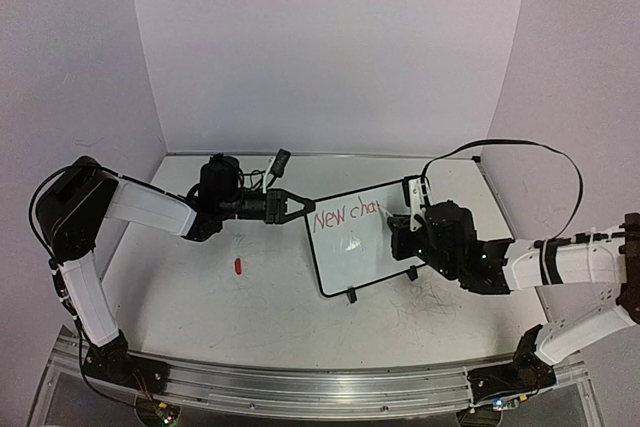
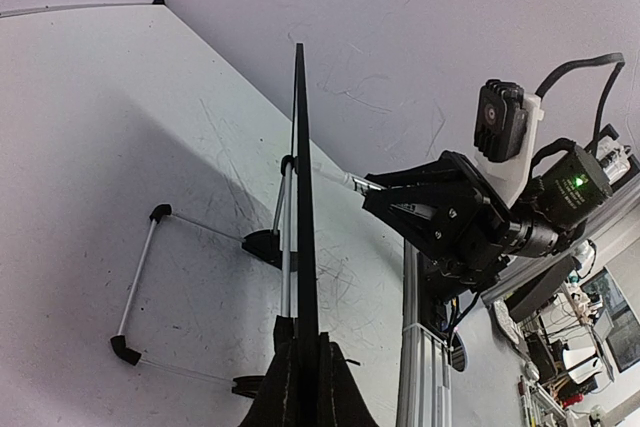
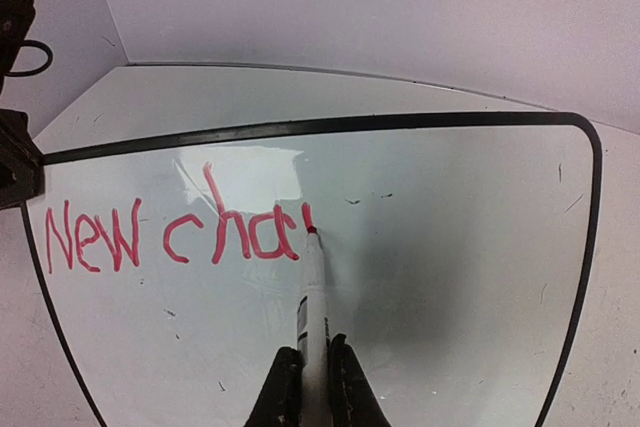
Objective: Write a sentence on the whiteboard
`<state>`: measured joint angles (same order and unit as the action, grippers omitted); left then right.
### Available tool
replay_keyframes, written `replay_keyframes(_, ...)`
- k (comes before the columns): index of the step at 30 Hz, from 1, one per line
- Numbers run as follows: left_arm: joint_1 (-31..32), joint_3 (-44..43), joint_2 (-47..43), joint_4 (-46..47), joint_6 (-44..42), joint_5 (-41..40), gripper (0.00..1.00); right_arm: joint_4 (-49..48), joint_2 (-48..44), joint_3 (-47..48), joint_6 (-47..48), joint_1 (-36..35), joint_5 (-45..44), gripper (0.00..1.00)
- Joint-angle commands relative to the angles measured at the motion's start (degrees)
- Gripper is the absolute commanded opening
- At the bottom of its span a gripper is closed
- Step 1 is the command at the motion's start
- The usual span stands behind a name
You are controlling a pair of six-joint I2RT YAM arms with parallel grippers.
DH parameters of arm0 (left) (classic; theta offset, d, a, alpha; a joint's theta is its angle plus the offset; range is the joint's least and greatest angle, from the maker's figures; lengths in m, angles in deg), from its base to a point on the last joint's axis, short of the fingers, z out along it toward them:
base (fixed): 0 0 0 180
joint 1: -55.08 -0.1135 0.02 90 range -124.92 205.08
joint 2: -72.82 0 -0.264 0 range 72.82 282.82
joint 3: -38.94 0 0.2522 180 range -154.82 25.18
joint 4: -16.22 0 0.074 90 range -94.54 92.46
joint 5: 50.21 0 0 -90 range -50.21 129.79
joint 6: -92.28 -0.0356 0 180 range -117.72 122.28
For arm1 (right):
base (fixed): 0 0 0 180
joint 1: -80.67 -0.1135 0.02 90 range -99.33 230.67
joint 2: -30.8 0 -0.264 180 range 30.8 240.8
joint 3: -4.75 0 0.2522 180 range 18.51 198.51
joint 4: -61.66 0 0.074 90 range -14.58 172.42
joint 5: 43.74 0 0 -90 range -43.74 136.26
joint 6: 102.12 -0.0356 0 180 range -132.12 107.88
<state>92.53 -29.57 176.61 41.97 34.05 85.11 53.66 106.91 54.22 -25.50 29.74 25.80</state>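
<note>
Top external view: whiteboard (image 1: 358, 252) mid-surface, set askew, red "New cha" along its top. Clamped on its left edge, left tool (image 1: 305, 205). Before its face, right tool (image 3: 312, 367) clenched around marker (image 3: 314, 292), tip touching. Left of whiteboard, small red piece (image 1: 238, 267) on scuffed white surface (image 1: 250, 322). Behind whiteboard, pale walls (image 1: 330, 47).

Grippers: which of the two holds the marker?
The right gripper: its jaws pinch the white marker, red tip on the whiteboard just after "New cha". The left gripper instead clamps the whiteboard's edge.
</note>
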Motion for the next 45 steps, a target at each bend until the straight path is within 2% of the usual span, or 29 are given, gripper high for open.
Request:
replay_keyframes(1,0.4,-1.1,-0.3,-2.1,1.1,2.3,0.0,-0.8,1.1,2.5,0.9,0.3,-1.6,0.0)
replay_keyframes(17,0.4,-1.1,-0.2,-2.1,1.0,2.4,0.0,-0.3,1.1,2.4,-0.3,0.7,-4.2,0.0)
replay_keyframes(45,0.4,-1.1,-0.2,-2.1,1.1,2.4,0.0,2.4,-0.9,-1.8,-3.3,0.6,-0.1,0.0)
